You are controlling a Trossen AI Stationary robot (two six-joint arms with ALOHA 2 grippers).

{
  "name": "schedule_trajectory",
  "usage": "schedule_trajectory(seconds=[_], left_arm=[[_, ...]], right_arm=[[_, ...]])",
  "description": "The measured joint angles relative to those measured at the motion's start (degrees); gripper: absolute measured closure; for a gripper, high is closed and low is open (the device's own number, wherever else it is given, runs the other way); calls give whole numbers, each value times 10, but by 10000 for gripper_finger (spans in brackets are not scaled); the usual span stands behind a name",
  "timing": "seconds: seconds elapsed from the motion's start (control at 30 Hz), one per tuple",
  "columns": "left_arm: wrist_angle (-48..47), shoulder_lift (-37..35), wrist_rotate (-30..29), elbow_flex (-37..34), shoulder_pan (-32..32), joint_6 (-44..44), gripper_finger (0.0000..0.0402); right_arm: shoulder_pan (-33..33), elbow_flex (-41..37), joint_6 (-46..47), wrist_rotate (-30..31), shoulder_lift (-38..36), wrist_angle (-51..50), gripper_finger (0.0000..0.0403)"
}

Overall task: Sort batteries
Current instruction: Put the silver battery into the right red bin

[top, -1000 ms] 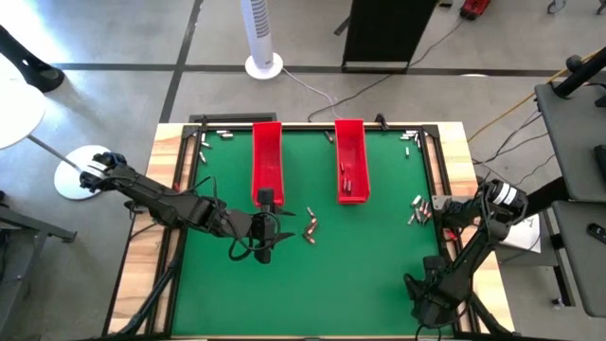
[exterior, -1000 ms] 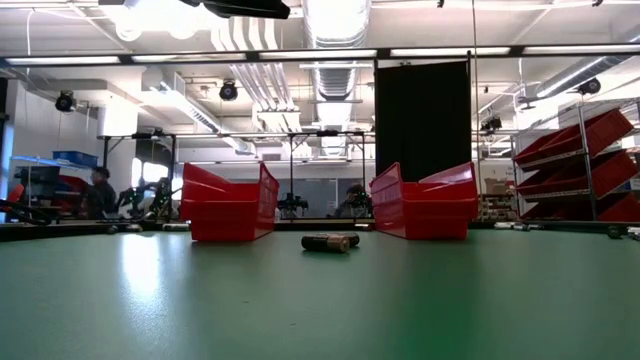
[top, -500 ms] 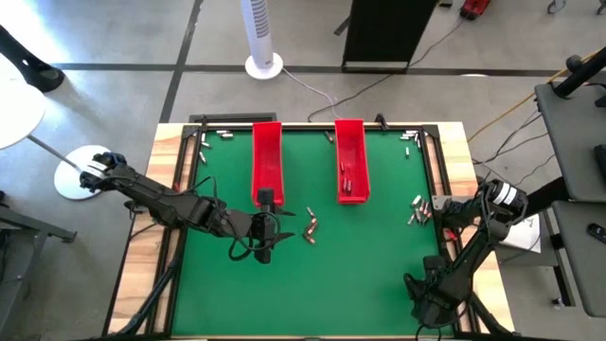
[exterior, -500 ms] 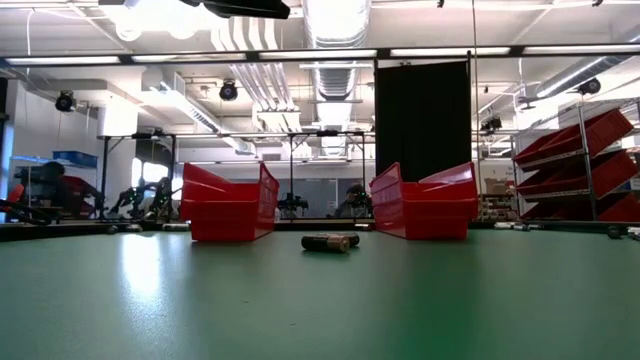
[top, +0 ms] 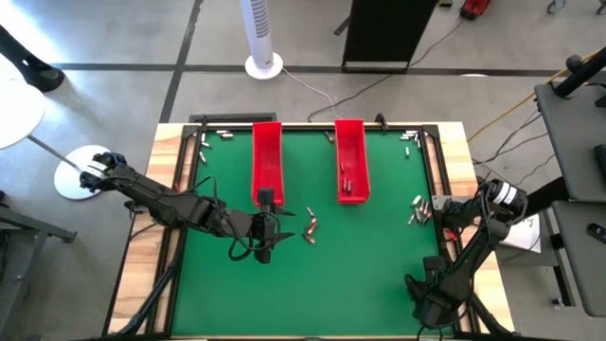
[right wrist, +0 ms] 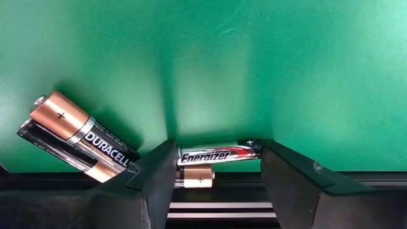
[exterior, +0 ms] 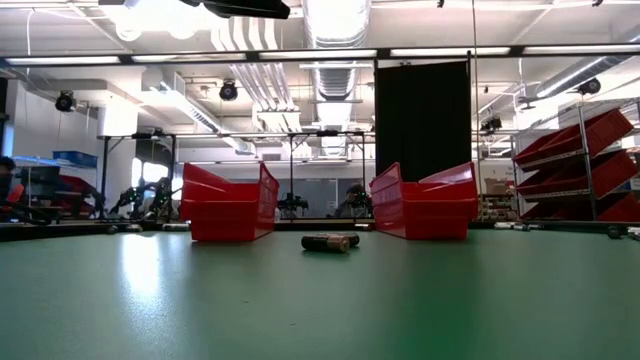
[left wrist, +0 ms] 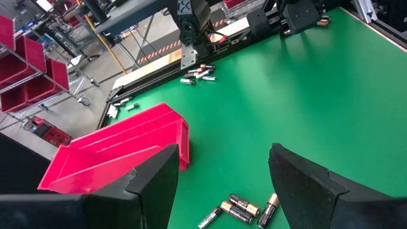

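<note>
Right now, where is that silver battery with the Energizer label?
In the right wrist view, the Energizer battery lies between the right claw's fingers at the green table's edge, with two Duracell batteries beside it.

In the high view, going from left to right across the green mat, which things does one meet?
left gripper → left red tray → loose batteries at mid-mat → right red tray → batteries at the right edge → right gripper
</note>
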Motion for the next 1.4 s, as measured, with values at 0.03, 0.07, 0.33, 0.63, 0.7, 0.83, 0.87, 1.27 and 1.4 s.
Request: schedule_trajectory(seconds=[0.03, 0.07, 0.33, 0.63, 0.7, 0.83, 0.87, 1.27, 1.4], left_arm=[[0, 0, 0, 0, 0, 0, 180], [0, 0, 0, 0, 0, 0, 180], [0, 0, 0, 0, 0, 5, 180], [0, 0, 0, 0, 0, 6, 180], [0, 0, 0, 0, 0, 6, 180], [0, 0, 0, 0, 0, 6, 180], [0, 0, 0, 0, 0, 7, 180], [0, 0, 0, 0, 0, 7, 180], [-2, 0, 0, 0, 0, 7, 180]], right_arm=[[0, 0, 0, 0, 0, 0, 200], [0, 0, 0, 0, 0, 0, 201], [0, 0, 0, 4, 0, 1, 197], [-5, 0, 0, 5, 0, 1, 201], [-8, 0, -1, 5, 0, 1, 198], [-17, 0, 0, 4, 0, 0, 197], [-20, 0, 0, 4, 0, 0, 198], [-43, 14, -17, 29, 1, -31, 199], [-47, 24, -16, 29, 1, -43, 202]])
